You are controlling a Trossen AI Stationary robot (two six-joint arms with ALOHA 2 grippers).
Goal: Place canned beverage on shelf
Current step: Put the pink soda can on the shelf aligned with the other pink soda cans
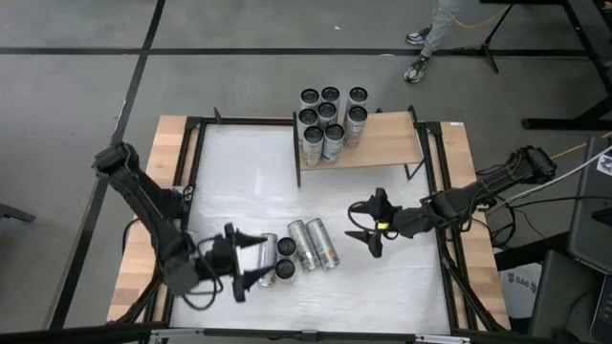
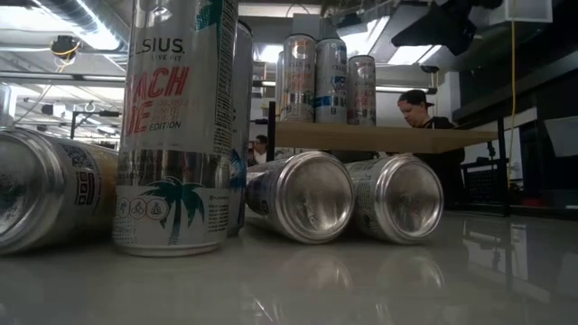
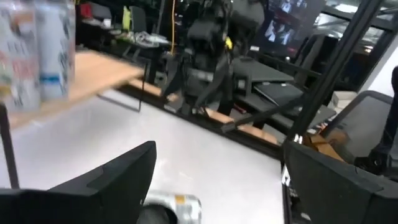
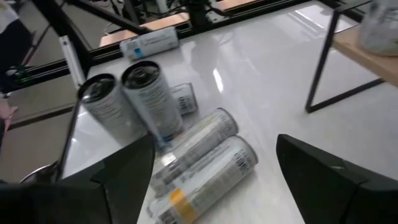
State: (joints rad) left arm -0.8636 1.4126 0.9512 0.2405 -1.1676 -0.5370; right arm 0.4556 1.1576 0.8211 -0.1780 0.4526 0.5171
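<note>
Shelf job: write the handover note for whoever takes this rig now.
Left gripper: open, empty, beside the cans lying on the table.
Right gripper: open, empty, right of them.
Pale wooden shelf with black posts: eight silver upright cans on its left end.
White tabletop: two upright cans and four silver cans lying down.
Left: shelve those six.

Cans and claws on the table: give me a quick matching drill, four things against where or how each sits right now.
Things:
1. cluster of upright cans
2. pair of silver cans
3. left claw
4. right claw

States:
A. open, empty, just right of the lying cans
B. standing on the shelf
C. lying side by side on the white tabletop
D. open, beside the two standing cans at the near edge

Pairs: 1-B, 2-C, 3-D, 4-A
</note>
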